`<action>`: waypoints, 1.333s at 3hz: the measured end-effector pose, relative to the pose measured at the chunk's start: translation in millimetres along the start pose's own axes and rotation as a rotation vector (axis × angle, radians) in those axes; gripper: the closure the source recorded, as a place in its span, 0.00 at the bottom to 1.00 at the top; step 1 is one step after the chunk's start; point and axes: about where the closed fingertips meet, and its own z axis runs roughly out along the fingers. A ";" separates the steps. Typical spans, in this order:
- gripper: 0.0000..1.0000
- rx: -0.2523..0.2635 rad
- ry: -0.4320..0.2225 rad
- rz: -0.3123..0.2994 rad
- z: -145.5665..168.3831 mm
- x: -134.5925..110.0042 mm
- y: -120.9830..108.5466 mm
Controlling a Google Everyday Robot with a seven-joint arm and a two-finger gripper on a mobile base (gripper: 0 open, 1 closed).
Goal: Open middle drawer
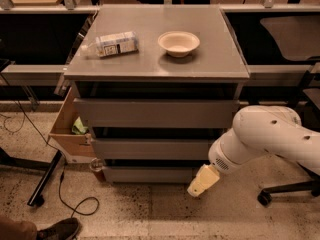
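Camera view, one entry, looking down at the front.

Item: grey three-drawer cabinet (220, 64), flat top, handleless fronts.
- Tallest drawer front (155, 113), uppermost, shut.
- Middle drawer (152, 149), between the other two, shut, its front level with its neighbours. A dark gap runs along its upper edge.
- Lowest drawer front (147, 174), shortest, shut.

On the top: a pale bowl (178, 43), upright, and a small labelled bottle (114, 44) lying on its side, the two apart.

Beside the cabinet's left flank: an open cardboard box (65, 129). On the floor: a black cable (75, 204), a shoe (57, 230), and a chair base (287, 191) at right.

Risks, as judged:
- The gripper (203, 180) sits at the level of the lowest front, so a reach from this height could catch the wrong drawer.
- With no handle, the only purchase is the narrow edge gap. A shallow hook would likely slip off.
- A sharp tug could jolt the cabinet and slide the bowl or roll the bottle.
- The thick white arm (270, 139) is close to the right front corner and could knock it when raised.

Arm pose: it enters from the right, with the forearm sloping down and left. The cream gripper points at the floor, just before the lowest front's right end and below the middle drawer. Contact cannot be told, but it is open. Nothing is seen in its hold.
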 end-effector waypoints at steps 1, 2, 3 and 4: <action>0.00 -0.033 -0.115 0.074 19.2 -19.9 -7.3; 0.00 -0.100 -0.259 0.233 61.9 -44.1 -26.4; 0.00 -0.177 -0.297 0.402 111.5 -55.2 -36.9; 0.00 -0.177 -0.305 0.408 113.7 -57.2 -37.3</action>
